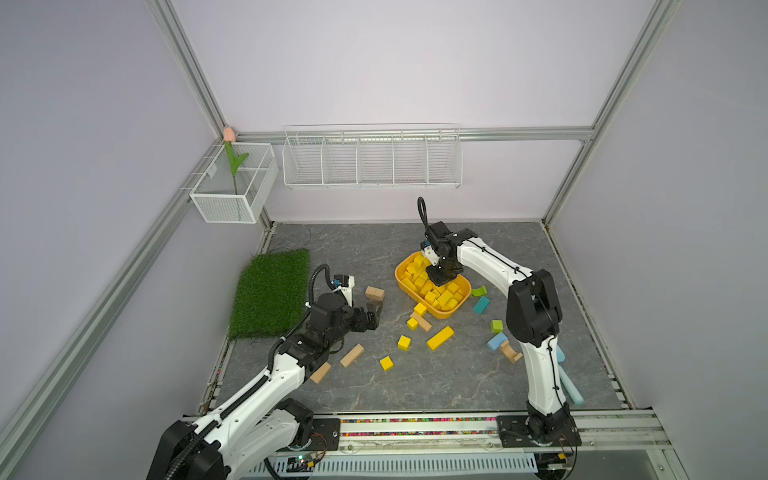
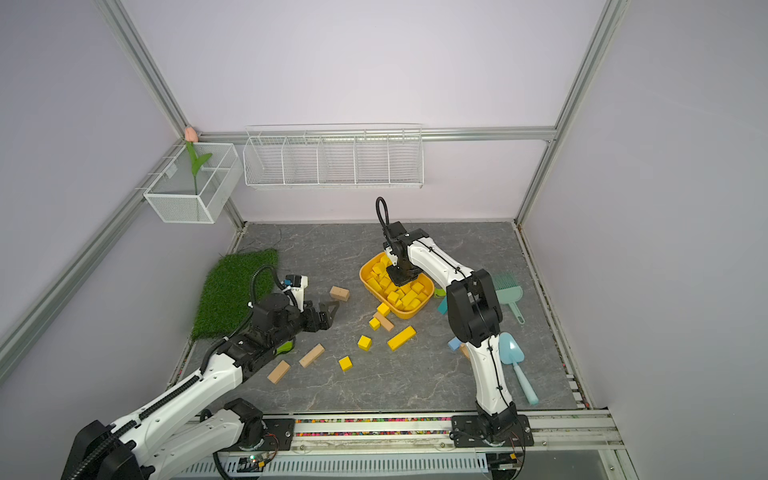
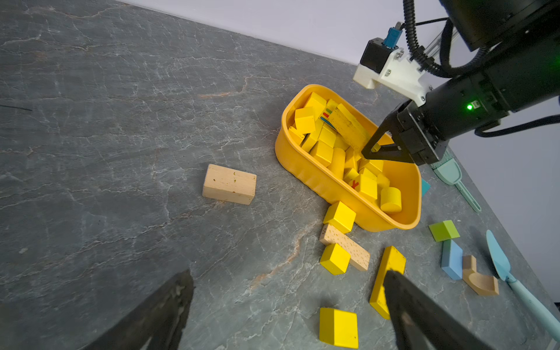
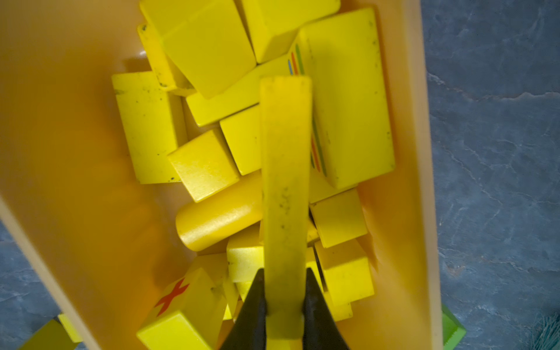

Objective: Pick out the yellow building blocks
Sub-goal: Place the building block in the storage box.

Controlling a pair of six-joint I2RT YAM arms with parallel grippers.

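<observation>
- The table (image 1: 374,257) looks mostly sorted: far more yellow lies in the container than out of it, so I judge the task well past halfway
- The tub (image 1: 441,314) stands near the middle of the table, packed with yellow blocks (image 1: 444,296)
- The left gripper (image 3: 288,272) hangs with its jaws wide apart and nothing between them, above bare table near a tan block (image 3: 229,188)
- The right gripper (image 4: 283,272) is clamped on a yellow bar (image 4: 285,151) just above the pile in the tub; only the wrist views show this grip, because in both top views the wrist covers it
- A brush (image 2: 508,291) and a scoop (image 2: 510,349) on the table's right side show in a top view and in the left wrist view, but only the brush's bristles show in the right wrist view
- A long loose bar (image 1: 440,338) waits on the table in front of the tub
- Four cubes (image 1: 404,343) also remain out, one just beside the tub's wall, the rest scattered nearer the front edge; the left wrist view shows their faces best
</observation>
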